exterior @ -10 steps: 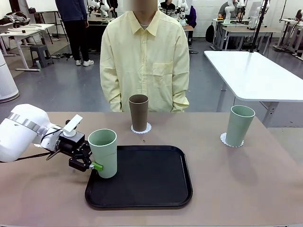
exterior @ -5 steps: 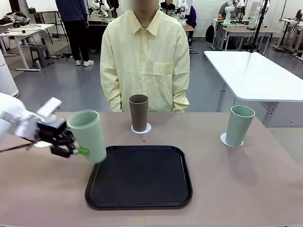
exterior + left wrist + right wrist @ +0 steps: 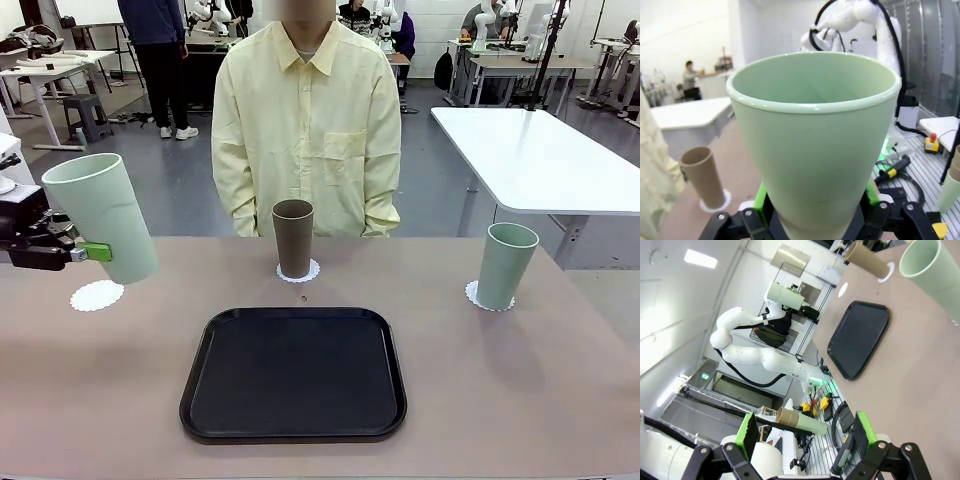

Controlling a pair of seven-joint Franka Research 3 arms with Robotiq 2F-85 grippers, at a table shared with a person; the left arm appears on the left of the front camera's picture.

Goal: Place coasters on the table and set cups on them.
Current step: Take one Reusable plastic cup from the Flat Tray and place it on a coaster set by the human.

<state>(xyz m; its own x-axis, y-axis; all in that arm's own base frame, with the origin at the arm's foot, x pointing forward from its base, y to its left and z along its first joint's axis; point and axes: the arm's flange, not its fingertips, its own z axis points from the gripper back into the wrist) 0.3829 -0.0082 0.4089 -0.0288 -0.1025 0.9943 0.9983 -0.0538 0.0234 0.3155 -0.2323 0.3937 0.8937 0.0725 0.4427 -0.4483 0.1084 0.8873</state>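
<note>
The left gripper (image 3: 88, 252) clamps a tilted mint cup (image 3: 103, 216); the right gripper (image 3: 805, 440) apparently gapes empty.

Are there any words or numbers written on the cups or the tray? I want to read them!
None: the mint cup held in the left gripper, the brown cup, the other mint cup and the black tray are all plain, with no print.

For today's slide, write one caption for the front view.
Left gripper carries a tilted mint cup above the bare coaster; two cups already stand on theirs.
</note>
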